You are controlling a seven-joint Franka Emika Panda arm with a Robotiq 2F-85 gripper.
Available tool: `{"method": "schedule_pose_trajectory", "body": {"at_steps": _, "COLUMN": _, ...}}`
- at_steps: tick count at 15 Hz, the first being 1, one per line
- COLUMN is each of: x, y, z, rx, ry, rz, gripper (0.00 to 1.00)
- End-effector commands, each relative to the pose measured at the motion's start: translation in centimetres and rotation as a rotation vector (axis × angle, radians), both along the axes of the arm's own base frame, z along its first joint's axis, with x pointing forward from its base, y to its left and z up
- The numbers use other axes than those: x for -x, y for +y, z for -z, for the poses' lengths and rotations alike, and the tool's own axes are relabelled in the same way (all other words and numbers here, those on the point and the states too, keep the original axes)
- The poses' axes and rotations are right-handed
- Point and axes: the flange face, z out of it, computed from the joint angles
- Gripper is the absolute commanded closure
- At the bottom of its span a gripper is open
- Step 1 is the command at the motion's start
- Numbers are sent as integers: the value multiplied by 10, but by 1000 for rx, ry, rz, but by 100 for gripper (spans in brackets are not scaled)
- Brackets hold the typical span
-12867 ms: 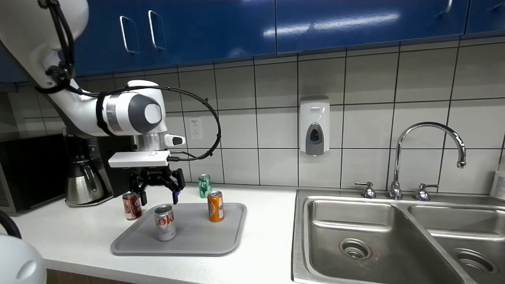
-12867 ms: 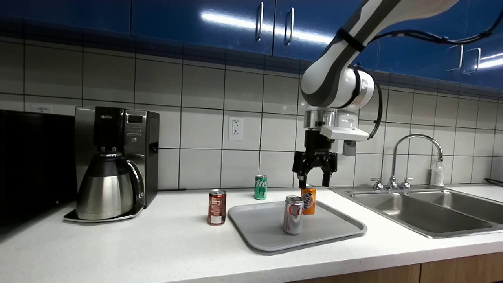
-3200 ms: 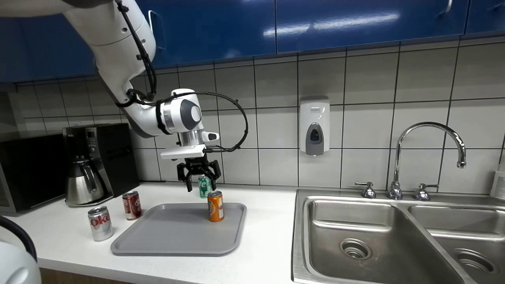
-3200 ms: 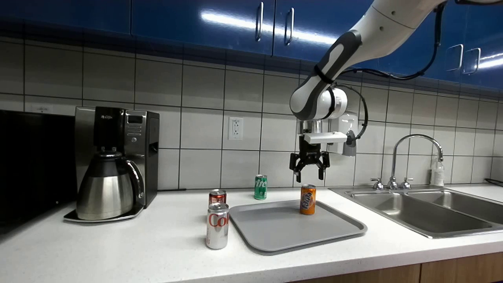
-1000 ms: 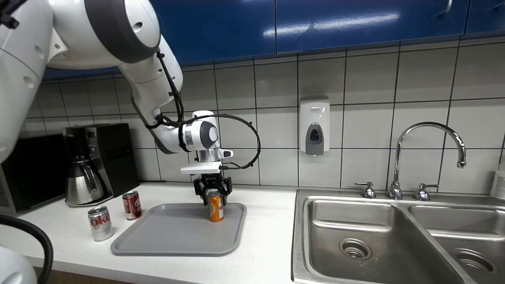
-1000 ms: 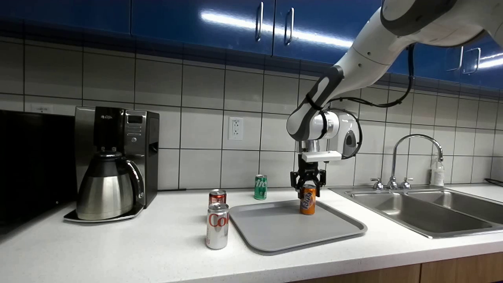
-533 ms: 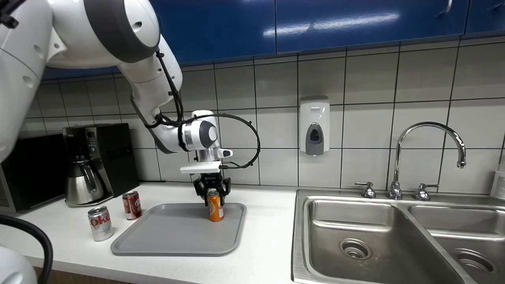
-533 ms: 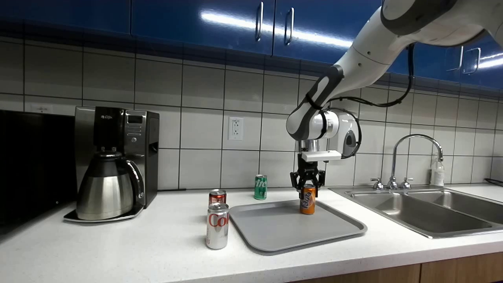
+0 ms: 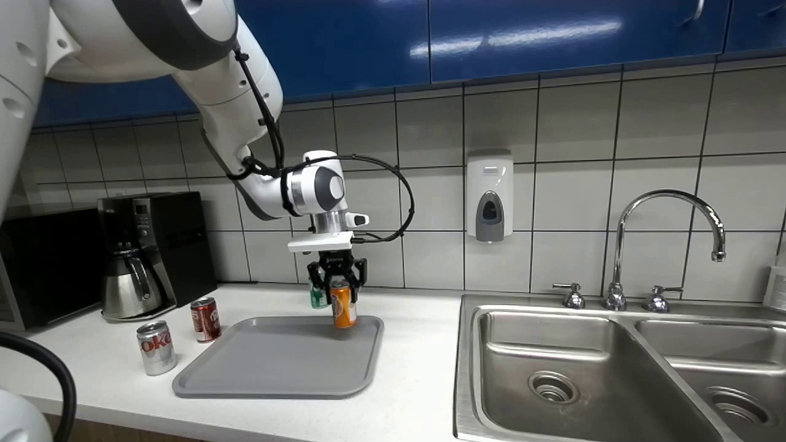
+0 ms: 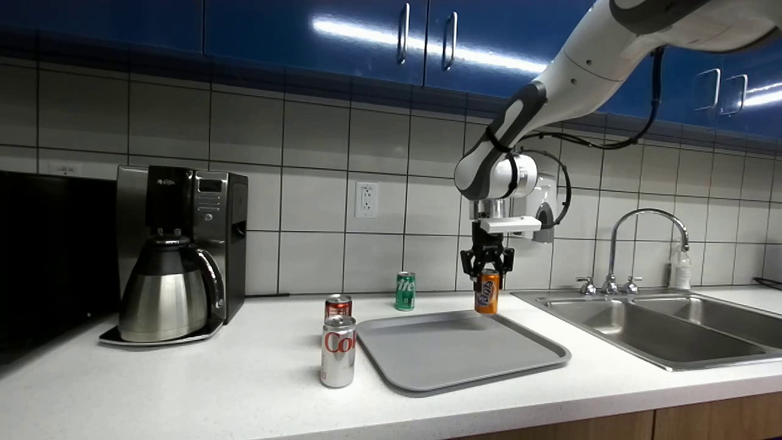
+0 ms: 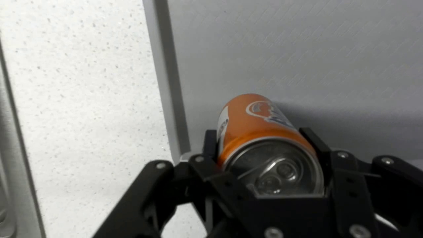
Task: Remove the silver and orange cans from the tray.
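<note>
Counter: white, in all views.
Tray: grey, flat on counter.
Gripper: points down over tray, near one corner.
Orange can: upright; we see it just above tray.
Silver can: off tray, upright on counter, near red can.
Fingers: partly closed; we see one against each side of orange can, gripping near its top.
</note>
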Motion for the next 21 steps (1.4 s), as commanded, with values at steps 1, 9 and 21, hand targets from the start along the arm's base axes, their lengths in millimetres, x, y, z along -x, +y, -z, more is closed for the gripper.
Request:
{"method": "schedule_pose_trajectory", "body": {"at_steps": 1, "x": 19, "y": -39, "z": -30, "rx": -16, "ry": -9, "rz": 32, "gripper": 62}}
{"method": "schedule_pose_trajectory", "body": {"at_steps": 9, "x": 48, "y": -124, "z": -19, "rx": 9, "ry": -6, "rz": 193, "gripper": 62}}
{"method": "schedule_pose_trajectory", "body": {"at_steps": 21, "x": 71, "y": -171, "z": 25, "rx": -5, "ry": 64, "rz": 253, "gripper": 62}}
